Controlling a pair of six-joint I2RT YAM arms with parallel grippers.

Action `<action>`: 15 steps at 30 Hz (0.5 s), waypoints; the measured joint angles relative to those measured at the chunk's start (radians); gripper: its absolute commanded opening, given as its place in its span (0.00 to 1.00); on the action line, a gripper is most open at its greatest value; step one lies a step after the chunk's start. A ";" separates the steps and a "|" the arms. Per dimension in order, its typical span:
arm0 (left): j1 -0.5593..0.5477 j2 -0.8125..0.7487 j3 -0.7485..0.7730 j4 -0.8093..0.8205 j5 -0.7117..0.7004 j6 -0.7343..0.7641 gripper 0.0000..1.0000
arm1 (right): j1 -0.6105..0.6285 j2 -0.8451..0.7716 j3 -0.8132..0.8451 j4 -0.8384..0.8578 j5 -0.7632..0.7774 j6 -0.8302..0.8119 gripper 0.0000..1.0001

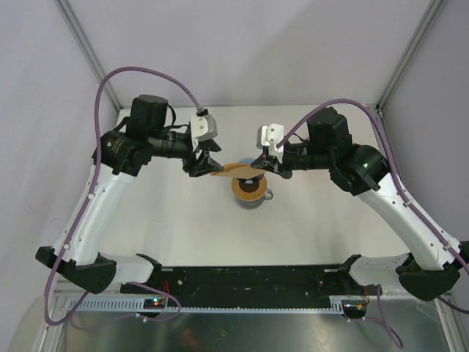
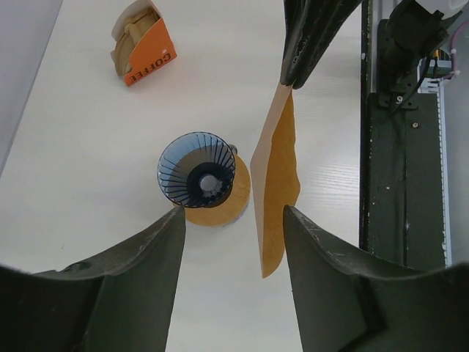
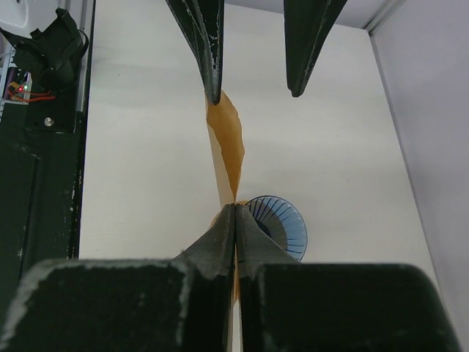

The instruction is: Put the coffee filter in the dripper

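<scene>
Table (image 1: pixel 183 235): dripper (image 1: pixel 249 192) at centre. Filter (image 1: pixel 236 170) above its 11 o'clock side, between left gripper (image 1: pixel 207 163) at 10 o'clock and right gripper (image 1: pixel 270 169) at 1 o'clock.

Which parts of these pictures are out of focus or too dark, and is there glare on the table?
Top view: soft, even light on the table, no glare, no hard shadow. Left wrist view: the left gripper is dark and slightly blurred; the dripper is sharp. Right wrist view: the right gripper is almost black, without detail; the coffee filter is sharp.
</scene>
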 measured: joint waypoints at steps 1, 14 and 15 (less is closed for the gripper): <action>-0.002 0.001 0.000 0.000 0.001 0.006 0.58 | 0.000 0.000 0.000 0.000 0.000 -0.001 0.00; -0.055 0.019 -0.017 0.000 -0.035 0.019 0.50 | 0.007 0.000 0.000 0.002 0.000 -0.005 0.00; -0.061 0.022 -0.021 0.000 -0.039 0.021 0.49 | 0.008 0.000 0.000 0.002 -0.001 -0.006 0.00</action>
